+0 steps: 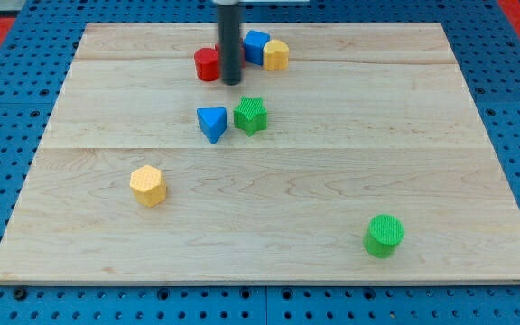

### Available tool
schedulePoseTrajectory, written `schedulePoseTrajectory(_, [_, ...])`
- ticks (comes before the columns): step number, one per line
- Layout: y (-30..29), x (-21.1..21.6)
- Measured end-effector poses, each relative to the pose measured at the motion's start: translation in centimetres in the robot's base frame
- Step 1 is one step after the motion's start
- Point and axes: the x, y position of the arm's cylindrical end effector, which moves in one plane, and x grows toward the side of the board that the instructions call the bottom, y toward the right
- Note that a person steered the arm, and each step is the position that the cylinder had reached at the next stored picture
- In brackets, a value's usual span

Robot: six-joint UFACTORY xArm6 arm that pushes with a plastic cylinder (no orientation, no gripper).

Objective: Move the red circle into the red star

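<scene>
The red circle [208, 65] lies near the view's top, left of centre. My tip [232, 82] rests on the board just right of it, touching or nearly touching its right side. The red star [244, 56] is mostly hidden behind the rod, and only slivers of red show between the red circle and a blue block [257, 45]. The star sits close to the circle's upper right.
A yellow block [276, 55] touches the blue block's right side. A blue triangle [212, 123] and a green star [251, 115] sit side by side below the tip. A yellow hexagon [148, 185] lies lower left. A green circle [385, 235] lies lower right.
</scene>
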Motion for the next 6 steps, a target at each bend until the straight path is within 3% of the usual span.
schedulePoseTrajectory(1, [-6.9,0.0])
schedulePoseTrajectory(2, [-0.4,-0.5])
schedulePoseTrajectory(3, [3.5,-4.5])
schedulePoseTrajectory(4, [3.6,-3.7])
schedulePoseTrajectory(5, [2.3,-0.1])
schedulePoseTrajectory(6, [-5.2,-0.2])
